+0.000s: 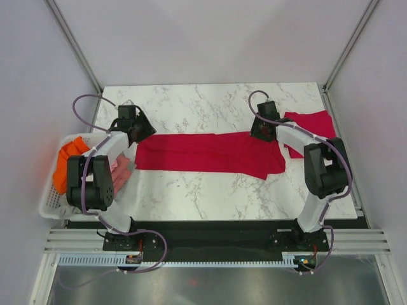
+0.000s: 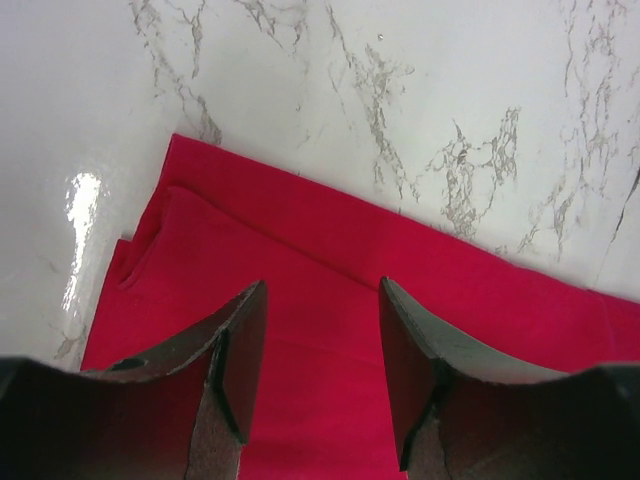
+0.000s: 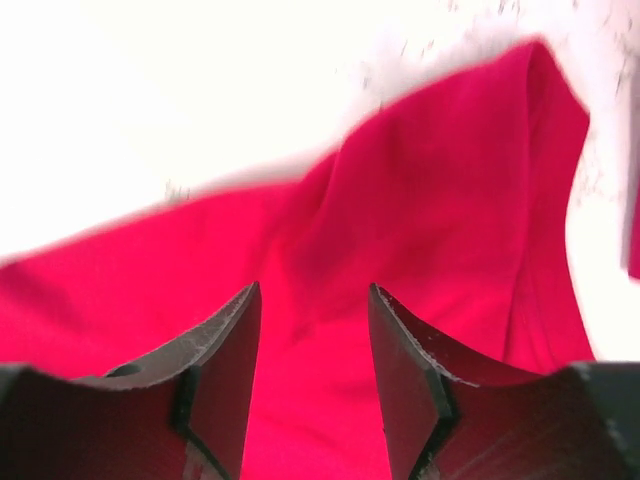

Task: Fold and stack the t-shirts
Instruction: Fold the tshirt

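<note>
The left end effector (image 2: 322, 283) and right end effector (image 3: 314, 286), jaws parted and grasping nothing, hover over the two ends of a folded red t-shirt (image 1: 203, 152) that lies as a long band left-to-right across mid-desk (image 1: 210, 190), with a second t-shirt (image 1: 315, 122) near the far right corner and a white basket (image 1: 48, 203) at the left edge holding orange cloth (image 1: 67, 162) and pink cloth (image 1: 121, 168).

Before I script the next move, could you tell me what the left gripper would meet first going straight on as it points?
Probably the folded red t-shirt: the left gripper, jaws open, points at its left end; the gap above it is unclear.
</note>
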{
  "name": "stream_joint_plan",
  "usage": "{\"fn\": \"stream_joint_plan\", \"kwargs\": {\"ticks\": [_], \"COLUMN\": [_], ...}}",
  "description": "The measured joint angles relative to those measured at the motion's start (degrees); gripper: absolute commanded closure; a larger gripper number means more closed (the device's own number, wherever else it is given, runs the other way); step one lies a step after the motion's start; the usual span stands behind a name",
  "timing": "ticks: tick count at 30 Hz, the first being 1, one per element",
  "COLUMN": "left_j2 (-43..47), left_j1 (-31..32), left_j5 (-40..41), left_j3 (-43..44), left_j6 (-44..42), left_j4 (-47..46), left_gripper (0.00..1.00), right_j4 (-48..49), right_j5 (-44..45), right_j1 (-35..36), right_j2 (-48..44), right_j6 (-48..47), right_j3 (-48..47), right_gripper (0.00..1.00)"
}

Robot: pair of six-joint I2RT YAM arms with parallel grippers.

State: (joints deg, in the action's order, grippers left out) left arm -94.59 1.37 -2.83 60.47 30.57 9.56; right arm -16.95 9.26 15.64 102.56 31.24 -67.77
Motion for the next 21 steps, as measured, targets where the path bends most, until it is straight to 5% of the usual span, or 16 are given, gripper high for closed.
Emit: {"fn": "stream_joint_plan", "kwargs": {"ticks": [13, 18, 21], "left_j2": [-5.16, -10.91, -14.19], "left_j1": [4.81, 5.57, 6.25], "left_j5": [5.81, 5.77, 5.84], "left_j3": [8.28, 12.52, 15.30], "left_j6": [-2.32, -3.34, -4.09], "left_j4": [6.38, 9.70, 12.72], "left_gripper": [0.45, 0.45, 0.45], "right_j4": [-6.10, -7.34, -7.10], "right_j5": [0.96, -1.46, -6.05], "right_j1": [-5.14, -5.09, -5.11], "right_j2": [19.56, 31.47, 42.80], "right_j6": [6.47, 8.68, 9.79], "right_j3": [-21.40, -39.30, -56.76], "right_gripper": [0.57, 0.66, 0.62]}}
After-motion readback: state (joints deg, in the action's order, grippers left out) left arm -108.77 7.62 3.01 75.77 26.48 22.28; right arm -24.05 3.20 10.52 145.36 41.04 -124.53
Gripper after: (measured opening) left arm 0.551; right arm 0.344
